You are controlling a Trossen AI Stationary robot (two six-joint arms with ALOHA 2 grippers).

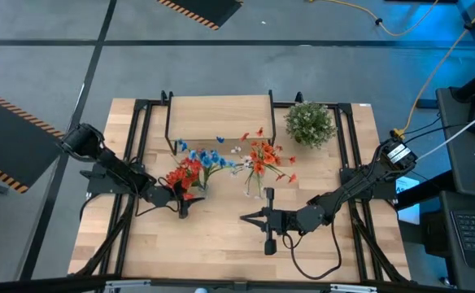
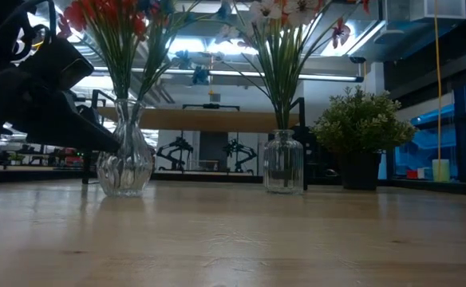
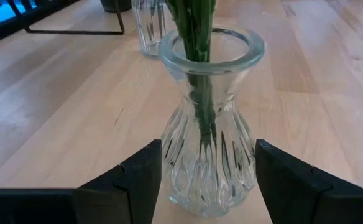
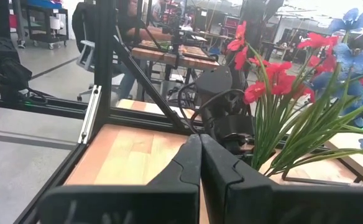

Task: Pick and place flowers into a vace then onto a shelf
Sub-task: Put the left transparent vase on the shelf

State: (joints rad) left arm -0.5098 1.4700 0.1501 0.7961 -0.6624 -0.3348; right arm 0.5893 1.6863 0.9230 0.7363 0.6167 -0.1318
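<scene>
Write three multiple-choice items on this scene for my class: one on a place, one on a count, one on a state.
1. Where is the bushy potted plant?
A. beside the shelf, near the table's right rear corner
B. on the shelf
C. at the table's front edge

2. How many glass vases hold flowers?
A. one
B. two
C. four

3. How is the right end effector?
A. open
B. shut on a vase
C. shut, holding nothing

Answers:
1 A, high view shows it there.
2 B, ribbed vase and straight vase.
3 C, its fingers meet, empty.
</scene>
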